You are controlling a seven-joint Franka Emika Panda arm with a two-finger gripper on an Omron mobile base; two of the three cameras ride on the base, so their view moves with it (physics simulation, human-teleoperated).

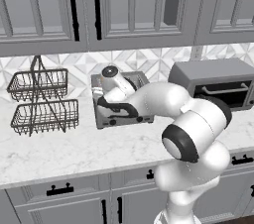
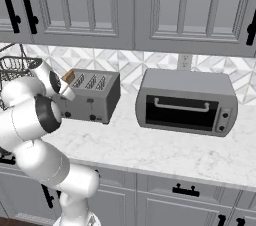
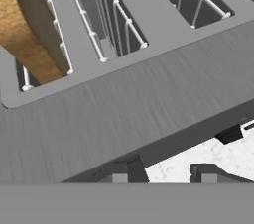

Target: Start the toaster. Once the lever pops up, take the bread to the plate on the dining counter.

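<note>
The brushed-grey toaster [image 1: 126, 120] [image 2: 95, 101] [image 3: 124, 104] stands on the marble worktop against the backsplash. The bread [image 2: 68, 76] [image 3: 22, 25] sticks up out of the slot at the toaster's left end. My arm bends over the toaster's front left and hides part of it in the left base view. In the hand view my gripper [image 3: 166, 172] hangs just past the toaster's front top edge. Its fingertips [image 3: 126, 171] stand apart at a narrowed gap, with part of a toaster lever and worktop between them. A dark lever [image 3: 229, 134] juts from the toaster's front face. The plate and the dining counter are out of view.
A two-tier wire basket rack [image 1: 42, 101] stands left of the toaster. A grey toaster oven [image 2: 186, 102] [image 1: 218, 84] sits to its right. Grey wall cabinets [image 2: 125, 5] hang close above. Bare marble worktop [image 2: 150, 150] runs in front.
</note>
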